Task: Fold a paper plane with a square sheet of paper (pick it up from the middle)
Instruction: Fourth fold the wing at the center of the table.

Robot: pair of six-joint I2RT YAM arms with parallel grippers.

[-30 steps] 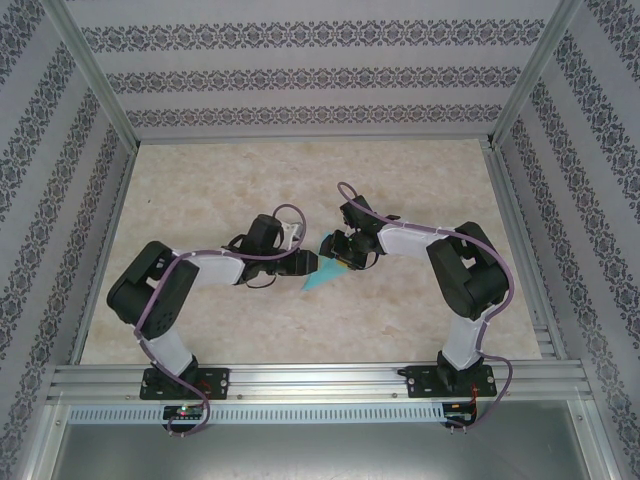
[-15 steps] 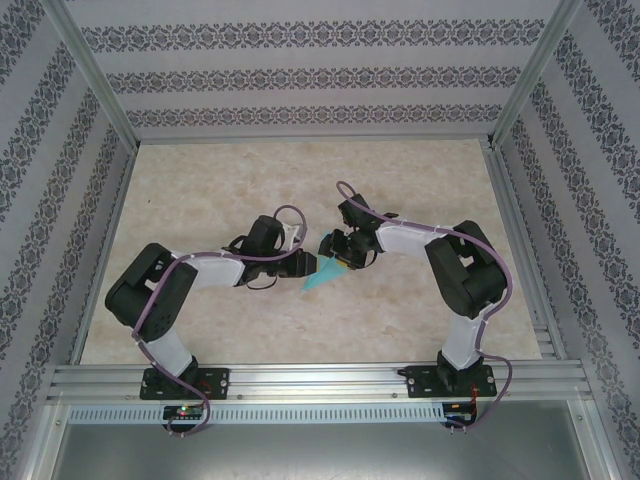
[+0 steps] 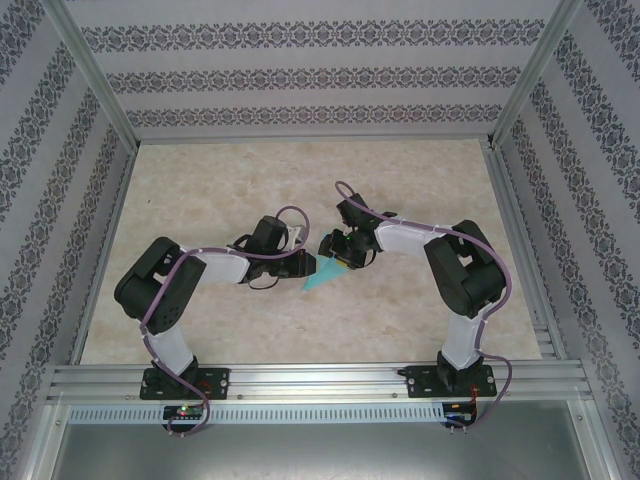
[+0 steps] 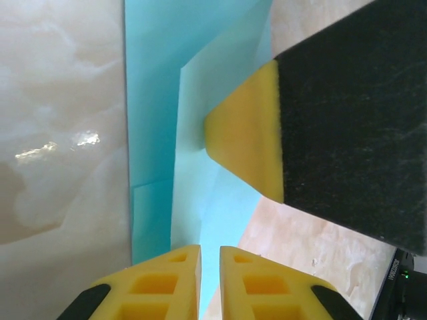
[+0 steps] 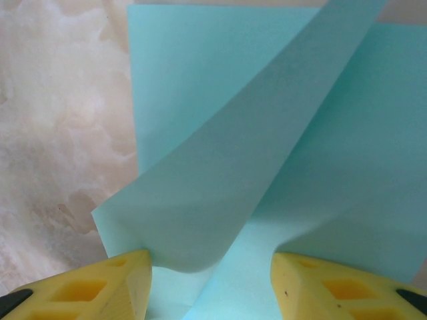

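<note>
One teal sheet (image 3: pixel 322 273), two claws — left claw (image 4: pixel 210 267) closing over its edge, right claw (image 5: pixel 210 263) spread astride a flap (image 5: pixel 220 180).

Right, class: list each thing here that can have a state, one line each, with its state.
paper: partly folded, one flap curling up, not pressed flat.
left gripper: closed to a narrow gap, paper beneath its fingers.
right gripper: open, the raised flap between its fingers.

Sheet of paper (image 3: pixel 318 278) at mid-table (image 3: pixel 200 190); left gripper (image 3: pixel 309 264) at its left edge, right gripper (image 3: pixel 340 260) over its far end.
</note>
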